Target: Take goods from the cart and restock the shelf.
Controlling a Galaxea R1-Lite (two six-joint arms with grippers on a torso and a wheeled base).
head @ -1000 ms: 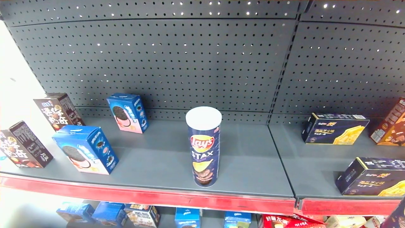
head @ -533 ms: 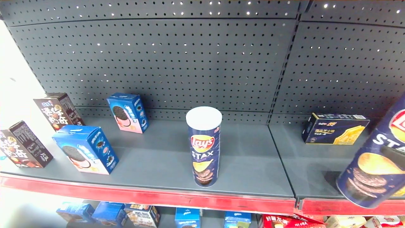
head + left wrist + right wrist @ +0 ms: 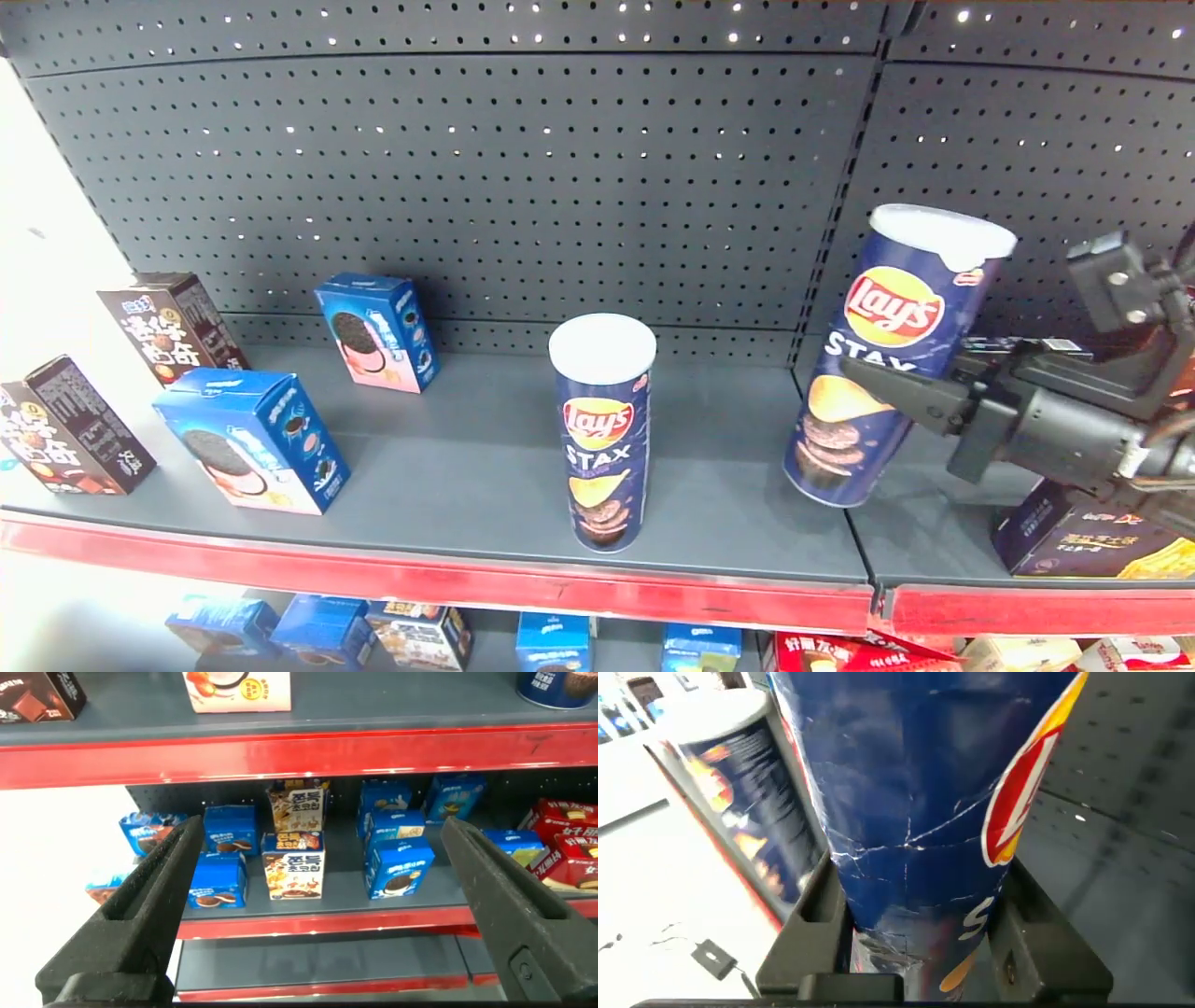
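The grey shelf (image 3: 728, 485) carries one upright chip can (image 3: 602, 439). To its right, the right gripper (image 3: 873, 378) is clamped on a second can (image 3: 906, 299), tilted above the boards. This looks like the placing step, and the can needs righting and then lowering. The left gripper (image 3: 318, 887) hangs with its jaws apart.

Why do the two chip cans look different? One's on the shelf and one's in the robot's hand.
The shelf can stands straight up on the shelf; the held can leans. The shelf can stands free; the held can is clamped in the right gripper. Both are dark blue with white lids.
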